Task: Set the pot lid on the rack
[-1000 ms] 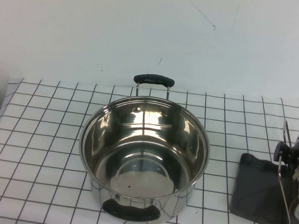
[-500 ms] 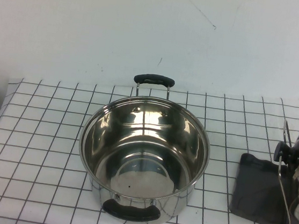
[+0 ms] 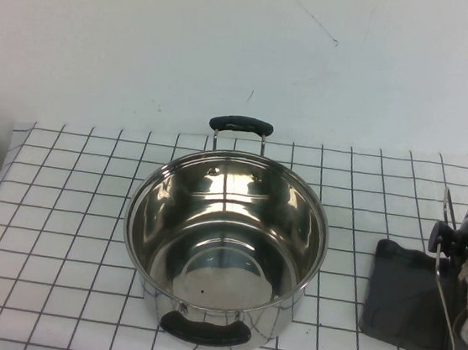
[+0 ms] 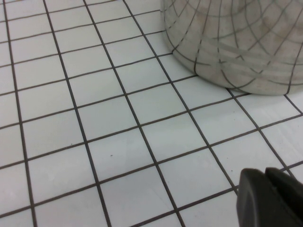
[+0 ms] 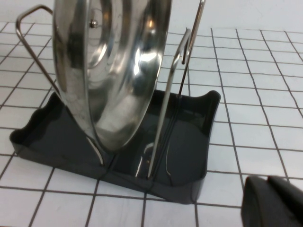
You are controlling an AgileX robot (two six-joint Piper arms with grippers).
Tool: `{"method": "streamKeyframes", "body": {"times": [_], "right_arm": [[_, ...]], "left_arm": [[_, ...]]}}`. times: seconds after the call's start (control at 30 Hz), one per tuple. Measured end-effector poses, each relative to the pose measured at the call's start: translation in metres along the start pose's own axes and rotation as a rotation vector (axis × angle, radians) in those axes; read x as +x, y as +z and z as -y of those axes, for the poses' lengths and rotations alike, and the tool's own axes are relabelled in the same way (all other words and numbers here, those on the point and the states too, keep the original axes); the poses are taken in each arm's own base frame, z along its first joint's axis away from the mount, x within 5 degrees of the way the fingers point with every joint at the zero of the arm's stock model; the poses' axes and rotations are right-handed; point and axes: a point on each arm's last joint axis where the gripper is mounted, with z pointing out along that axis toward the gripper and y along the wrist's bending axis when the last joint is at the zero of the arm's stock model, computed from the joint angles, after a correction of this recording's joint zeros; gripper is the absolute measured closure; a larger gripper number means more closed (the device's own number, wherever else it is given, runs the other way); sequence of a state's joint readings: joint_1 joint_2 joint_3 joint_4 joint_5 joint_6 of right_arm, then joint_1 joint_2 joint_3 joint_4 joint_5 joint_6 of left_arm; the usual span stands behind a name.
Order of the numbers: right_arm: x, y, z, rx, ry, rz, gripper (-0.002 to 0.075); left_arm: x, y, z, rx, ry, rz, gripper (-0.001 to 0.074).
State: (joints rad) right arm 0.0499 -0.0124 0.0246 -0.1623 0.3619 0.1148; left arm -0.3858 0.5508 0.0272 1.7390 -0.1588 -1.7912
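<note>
While the pot lid (image 5: 111, 71) stands on edge in the rack (image 5: 189, 142), both grippers, left gripper (image 4: 270, 198) and right gripper (image 5: 274, 201), stay pressed together, empty, near the worktop (image 4: 94, 118).

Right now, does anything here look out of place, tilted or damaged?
Nothing stands out. The shiny steel pot lid stands on edge in the dark grey rack; the open steel pot sits upright. Left gripper and right gripper are shut, holding nothing.
</note>
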Motion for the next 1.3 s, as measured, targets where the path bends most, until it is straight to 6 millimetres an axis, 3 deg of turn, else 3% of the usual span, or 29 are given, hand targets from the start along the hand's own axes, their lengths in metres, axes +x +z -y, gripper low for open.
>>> {"method": "streamKeyframes", "body": {"times": [0.5, 0.7, 0.93, 1.17, 1.3], "right_arm": [[0.000, 0.000, 0.000, 0.000, -0.003, 0.000, 0.0729], [0.000, 0.000, 0.000, 0.000, -0.003, 0.000, 0.0728], [0.000, 0.000, 0.000, -0.001, -0.002, 0.000, 0.0728], [0.000, 0.000, 0.000, -0.001, -0.002, 0.000, 0.0729], [0.000, 0.000, 0.000, -0.001, -0.002, 0.000, 0.0728]], "left_arm": [[0.000, 0.000, 0.000, 0.001, -0.024, 0.003, 0.0737], [-0.004, 0.000, -0.002, -0.009, -0.364, 0.048, 0.0737], [0.003, -0.004, -0.018, -0.206, -0.700, 0.048, 0.0737], [-0.003, -0.020, -0.019, -0.200, -0.449, 0.179, 0.0737], [-0.003, -0.034, -0.023, -0.233, -0.448, 0.302, 0.0737]]}}
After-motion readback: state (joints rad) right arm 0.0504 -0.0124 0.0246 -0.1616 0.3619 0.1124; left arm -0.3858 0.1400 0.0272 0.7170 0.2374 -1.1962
